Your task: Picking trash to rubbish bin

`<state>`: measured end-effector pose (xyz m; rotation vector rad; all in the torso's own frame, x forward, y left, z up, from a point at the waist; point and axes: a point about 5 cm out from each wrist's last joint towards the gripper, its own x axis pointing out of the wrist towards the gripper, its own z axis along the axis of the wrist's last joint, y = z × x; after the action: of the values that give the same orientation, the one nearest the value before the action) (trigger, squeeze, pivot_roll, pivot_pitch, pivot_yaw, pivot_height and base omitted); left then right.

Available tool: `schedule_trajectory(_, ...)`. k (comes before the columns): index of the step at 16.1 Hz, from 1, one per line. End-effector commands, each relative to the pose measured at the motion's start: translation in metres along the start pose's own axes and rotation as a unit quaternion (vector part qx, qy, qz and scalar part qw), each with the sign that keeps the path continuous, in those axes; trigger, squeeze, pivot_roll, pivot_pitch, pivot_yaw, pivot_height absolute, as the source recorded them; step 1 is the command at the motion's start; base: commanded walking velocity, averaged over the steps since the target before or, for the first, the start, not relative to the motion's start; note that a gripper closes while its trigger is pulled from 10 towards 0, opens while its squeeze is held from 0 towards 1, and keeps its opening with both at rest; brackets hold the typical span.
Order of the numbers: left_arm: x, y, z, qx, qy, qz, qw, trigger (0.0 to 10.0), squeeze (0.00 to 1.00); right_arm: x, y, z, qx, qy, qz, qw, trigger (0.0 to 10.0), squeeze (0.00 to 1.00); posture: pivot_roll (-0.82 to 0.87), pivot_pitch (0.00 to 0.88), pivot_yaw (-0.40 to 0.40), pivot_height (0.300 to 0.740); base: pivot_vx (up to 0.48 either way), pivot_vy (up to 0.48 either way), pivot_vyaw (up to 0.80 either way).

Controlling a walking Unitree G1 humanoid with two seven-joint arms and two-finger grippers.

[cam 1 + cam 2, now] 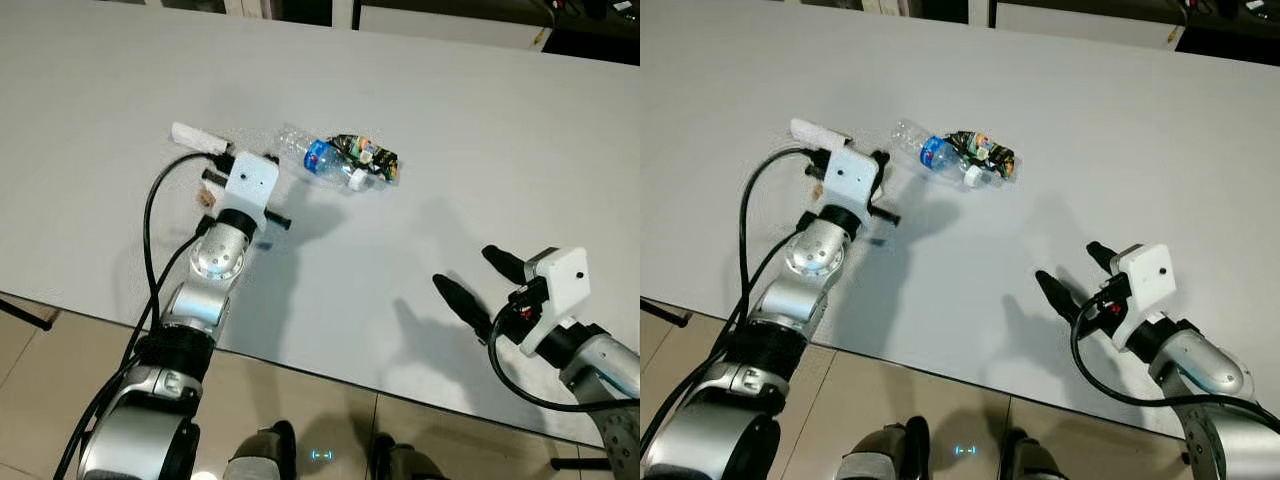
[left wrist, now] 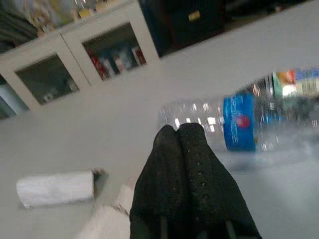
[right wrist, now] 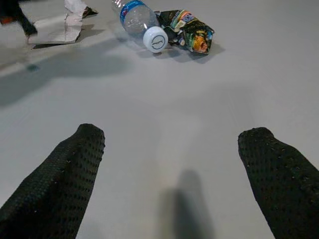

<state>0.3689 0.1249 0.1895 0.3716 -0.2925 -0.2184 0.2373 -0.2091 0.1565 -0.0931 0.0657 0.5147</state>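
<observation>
Grey table [image 1: 480, 130] carries a clear bottle [image 1: 318, 158] at upper centre; left gripper [image 2: 180, 137] (fingers pressed together) hovers beside it, right gripper [image 3: 172, 144] spread wide at lower right.

the table [image 1: 480, 120] is plain pale grey. the plastic bottle [image 1: 315, 157] is clear with a blue label and a white cap [image 3: 156, 39]. the crumpled wrapper [image 1: 368, 157] beside it is black with green, yellow and orange print. the rolled paper [image 1: 196, 136] is white. both grippers have black, dotted-texture fingers [image 3: 60, 174] on white housings and silver arms.
</observation>
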Motion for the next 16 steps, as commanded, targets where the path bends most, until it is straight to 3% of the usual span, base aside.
schedule_trajectory(1, -0.001, 0.000, 0.005, 0.008, -0.010, 0.003, 1.000, 0.0, 0.00, -0.001, 0.000, -0.003, -0.004, 0.006, 0.008, 1.000, 10.0, 0.00, 0.10, 0.208, 0.030, 0.740, 0.000, 0.000, 0.00)
schedule_trajectory(4, 0.002, 0.009, 0.005, 0.016, -0.006, 0.022, 1.000, 0.0, 0.00, -0.001, -0.001, -0.003, -0.007, 0.005, 0.004, 1.000, 10.0, 0.00, 0.09, 0.203, 0.033, 0.740, 0.000, 0.000, 0.00)
schedule_trajectory(5, 0.010, 0.024, 0.015, 0.028, -0.030, 0.050, 0.998, 0.0, 0.00, -0.002, -0.002, -0.003, -0.008, 0.004, -0.003, 1.000, 10.0, 0.00, 0.10, 0.198, 0.032, 0.740, 0.000, 0.000, 0.00)
schedule_trajectory(6, 0.011, 0.027, 0.018, 0.030, -0.037, 0.056, 0.997, 0.0, 0.00, -0.002, -0.002, -0.003, -0.008, 0.003, -0.004, 1.000, 10.0, 0.00, 0.10, 0.198, 0.032, 0.740, 0.000, 0.000, 0.00)
schedule_trajectory(7, 0.016, 0.035, 0.032, 0.041, -0.072, 0.066, 0.994, 0.0, 0.00, -0.002, -0.003, -0.003, -0.008, 0.001, -0.010, 1.000, 10.0, 0.00, 0.10, 0.191, 0.029, 0.740, 0.000, 0.000, 0.00)
schedule_trajectory(9, 0.018, 0.036, 0.045, 0.056, -0.103, 0.068, 0.991, 0.0, 0.00, -0.002, -0.004, -0.003, -0.008, -0.002, -0.016, 1.000, 10.0, 0.00, 0.10, 0.187, 0.027, 0.740, 0.000, 0.000, 0.00)
schedule_trajectory(11, 0.017, 0.027, 0.055, 0.074, -0.135, 0.056, 0.986, 0.0, 0.00, -0.001, -0.006, -0.002, -0.008, -0.007, -0.023, 1.000, 10.0, 0.00, 0.10, 0.176, 0.024, 0.740, 0.000, 0.000, 0.00)
schedule_trajectory(12, 0.015, 0.021, 0.049, 0.046, -0.121, 0.055, 0.990, 0.0, 0.00, 0.000, -0.006, -0.003, -0.007, -0.008, -0.024, 1.000, 10.0, 0.00, 0.10, 0.171, 0.017, 0.740, 0.000, 0.000, 0.00)
schedule_trajectory(13, 0.015, 0.017, 0.031, -0.057, -0.057, 0.066, 0.995, 0.0, 0.00, 0.000, -0.006, -0.003, -0.006, -0.009, -0.026, 1.000, 10.0, 0.00, 0.10, 0.168, 0.016, 0.740, 0.000, 0.000, 0.00)
schedule_trajectory(15, 0.015, 0.013, 0.010, -0.189, 0.005, 0.077, 0.979, 0.0, 0.00, 0.001, -0.006, -0.003, -0.006, -0.010, -0.027, 1.000, 10.0, 0.00, 0.10, 0.160, 0.010, 0.740, 0.000, 0.000, 0.00)
schedule_trajectory(16, 0.016, 0.012, 0.008, -0.220, 0.006, 0.076, 0.973, 0.0, 0.00, 0.001, -0.007, -0.004, -0.006, -0.010, -0.027, 1.000, 10.0, 0.00, 0.11, 0.159, 0.006, 0.740, 0.000, 0.000, 0.00)
